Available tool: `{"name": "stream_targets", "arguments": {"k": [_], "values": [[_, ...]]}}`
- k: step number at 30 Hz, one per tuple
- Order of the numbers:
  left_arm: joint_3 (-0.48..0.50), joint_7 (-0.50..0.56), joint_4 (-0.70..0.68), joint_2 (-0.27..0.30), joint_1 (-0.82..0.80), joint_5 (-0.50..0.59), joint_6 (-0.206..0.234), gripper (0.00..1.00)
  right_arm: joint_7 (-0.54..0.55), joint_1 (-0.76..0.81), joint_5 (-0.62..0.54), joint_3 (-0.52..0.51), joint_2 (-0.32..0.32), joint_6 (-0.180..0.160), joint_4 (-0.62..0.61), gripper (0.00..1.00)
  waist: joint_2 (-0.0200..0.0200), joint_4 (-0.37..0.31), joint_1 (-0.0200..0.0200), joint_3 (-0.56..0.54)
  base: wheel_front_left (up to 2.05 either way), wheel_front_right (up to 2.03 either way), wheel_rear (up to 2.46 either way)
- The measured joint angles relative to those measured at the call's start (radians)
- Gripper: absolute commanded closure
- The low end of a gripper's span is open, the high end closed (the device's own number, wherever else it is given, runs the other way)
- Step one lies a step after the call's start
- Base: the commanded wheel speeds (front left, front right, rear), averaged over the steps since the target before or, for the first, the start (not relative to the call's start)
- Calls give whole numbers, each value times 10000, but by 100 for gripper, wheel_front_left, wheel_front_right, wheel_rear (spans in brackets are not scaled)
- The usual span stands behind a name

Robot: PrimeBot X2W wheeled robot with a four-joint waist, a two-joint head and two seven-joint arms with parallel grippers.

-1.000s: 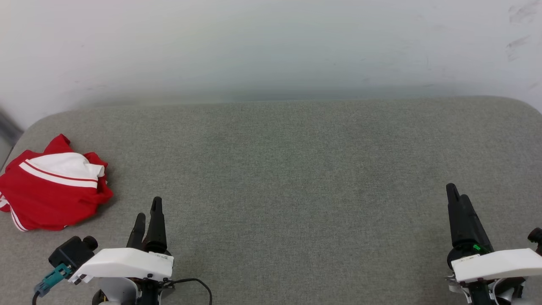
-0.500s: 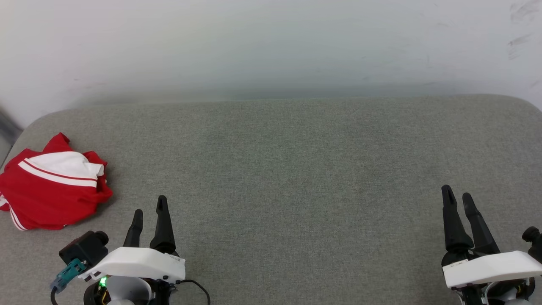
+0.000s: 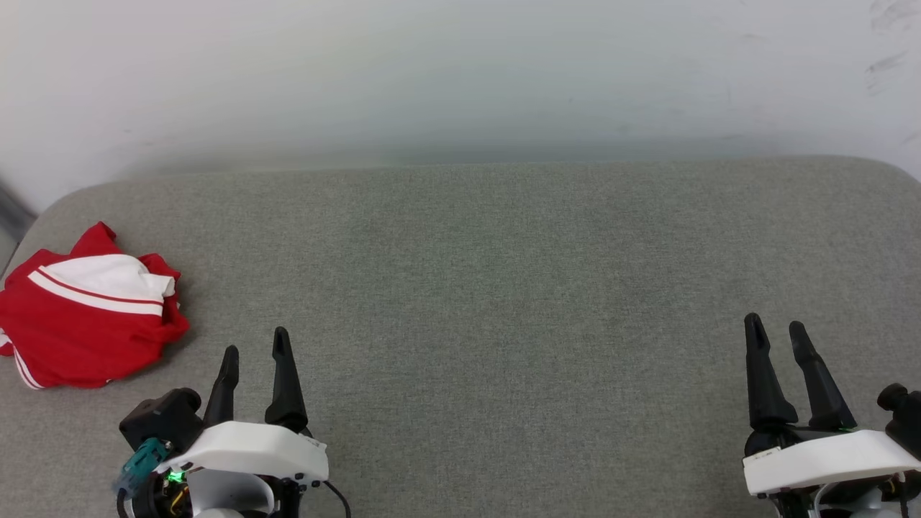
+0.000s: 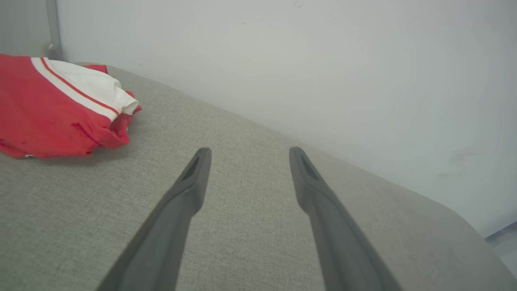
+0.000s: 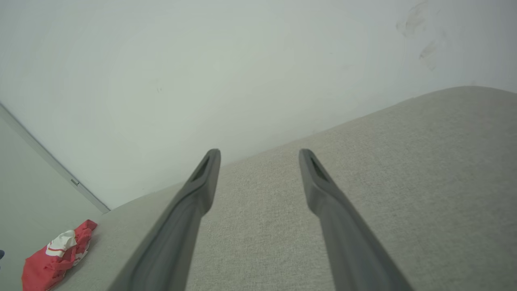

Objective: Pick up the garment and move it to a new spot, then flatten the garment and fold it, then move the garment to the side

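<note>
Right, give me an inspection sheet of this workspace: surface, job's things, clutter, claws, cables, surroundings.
Surface: grey fabric-covered top, flat, with rounded far corners.
Job's things: red and white garment, crumpled in a heap at the left edge, touched by neither claw.
Clutter: nothing seen.
Claws: left claw open and empty, to the right of the garment and apart from it; right claw open and empty, at the lower right.
Cables: black cable looping by the left wrist; teal plug by the left wrist camera.
Surroundings: white wall behind the surface, scuff marks at its upper right.
</note>
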Motion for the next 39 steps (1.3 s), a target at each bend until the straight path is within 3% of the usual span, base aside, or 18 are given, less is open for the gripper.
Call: {"name": "stream_targets", "arguments": {"k": [22,39], "values": [[-407,-525,-274,19,243,2054,161,0,-533,237,-1975,-35,0,0,-219,0,0,25,0,54,0,0,0],[-420,-920,-318,-140,539,3519,-25,0,-903,458,-3057,-42,0,0,-410,0,0,31,0,-7,0,0,0]]}}
